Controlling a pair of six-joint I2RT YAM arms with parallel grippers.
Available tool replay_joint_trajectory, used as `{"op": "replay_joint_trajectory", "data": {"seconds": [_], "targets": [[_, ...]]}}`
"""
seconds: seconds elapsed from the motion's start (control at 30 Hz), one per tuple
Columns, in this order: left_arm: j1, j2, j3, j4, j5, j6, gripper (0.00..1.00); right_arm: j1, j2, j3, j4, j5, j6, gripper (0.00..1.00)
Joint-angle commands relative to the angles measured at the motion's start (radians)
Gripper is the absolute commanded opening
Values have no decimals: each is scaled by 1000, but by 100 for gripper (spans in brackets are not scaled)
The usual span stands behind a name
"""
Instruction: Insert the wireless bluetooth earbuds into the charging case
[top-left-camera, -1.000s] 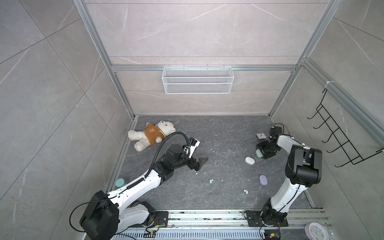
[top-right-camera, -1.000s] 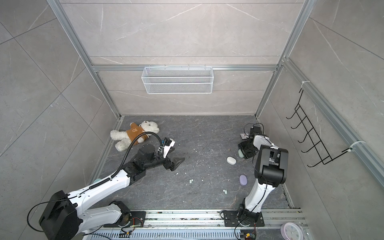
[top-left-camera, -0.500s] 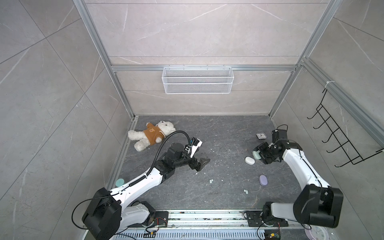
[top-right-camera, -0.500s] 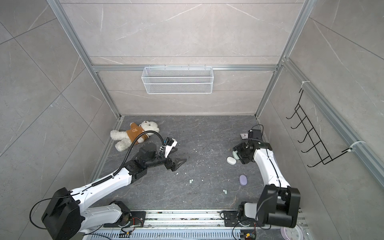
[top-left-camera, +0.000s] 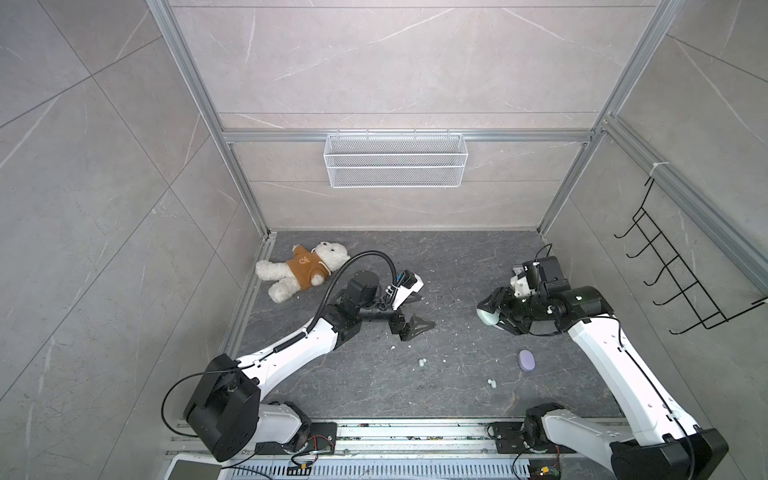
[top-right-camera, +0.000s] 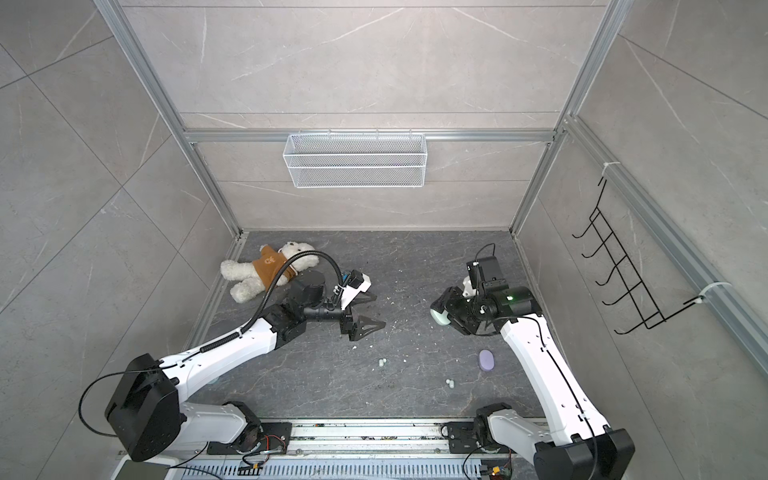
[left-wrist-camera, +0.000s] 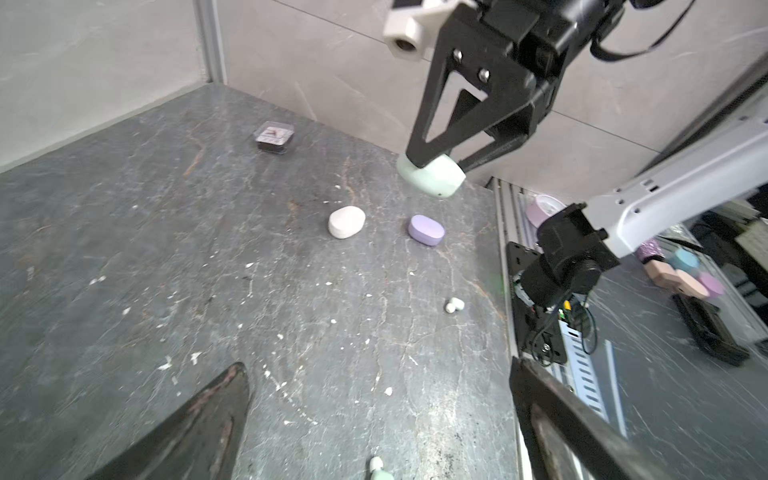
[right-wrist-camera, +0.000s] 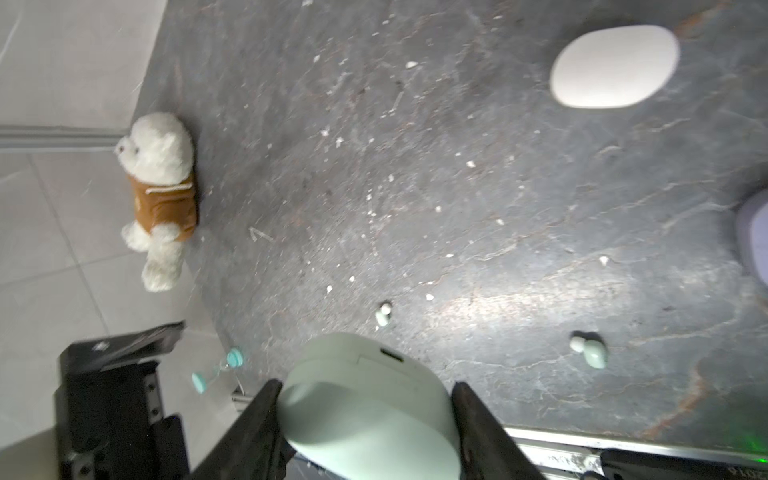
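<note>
Right gripper (top-left-camera: 490, 314) sits at centre right in both top views, raised off the dark floor (top-left-camera: 457, 266), jaws closed on the mint charging case (top-left-camera: 487, 318). The right wrist view shows a black finger (right-wrist-camera: 266, 415) pressed to each side of the case (right-wrist-camera: 365, 415), lid shut. The left wrist view shows that case (left-wrist-camera: 432, 178) hanging clear above the floor. Left gripper (top-left-camera: 426, 309) is at mid-frame, low over the floor, jaws spread wide and holding nothing; its two fingers (left-wrist-camera: 208, 428) stand far apart in its own wrist view. Earbuds (top-left-camera: 422, 363) lie loose on the floor at lower centre of both top views, just below the left gripper. A second earbud clump (top-left-camera: 492, 382) lies further right and lower, near the lilac case (top-left-camera: 526, 360). Both clumps are pale mint and white; whether each is one bud or two cannot be told. No bud touches a gripper or a case. A closed white case (left-wrist-camera: 346, 222) lies beside the lilac case (left-wrist-camera: 425, 230), showing in the wrist views only. Teddy bear (top-left-camera: 303, 270) in a brown jumper lies at upper left of the floor against the frame rail. White crumbs are scattered across the floor.
</note>
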Motion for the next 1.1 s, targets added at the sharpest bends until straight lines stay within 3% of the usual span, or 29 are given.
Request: {"op": "replay_joint_trajectory", "data": {"seconds": [0.0,0.37,0.57,1.07], "targets": [[-7,19,54,-23,154,89,100,61,40,110,-76,-52,-77,56],[-18,39,122,-33,286,182,100,308,203,335,-149,-90,-233,56],[-30,34,119,-6,343,175,95,368,247,401,-145,-112,-254,56],[-33,-1,124,47,329,147,67,405,268,420,-93,-187,-228,56]]}}
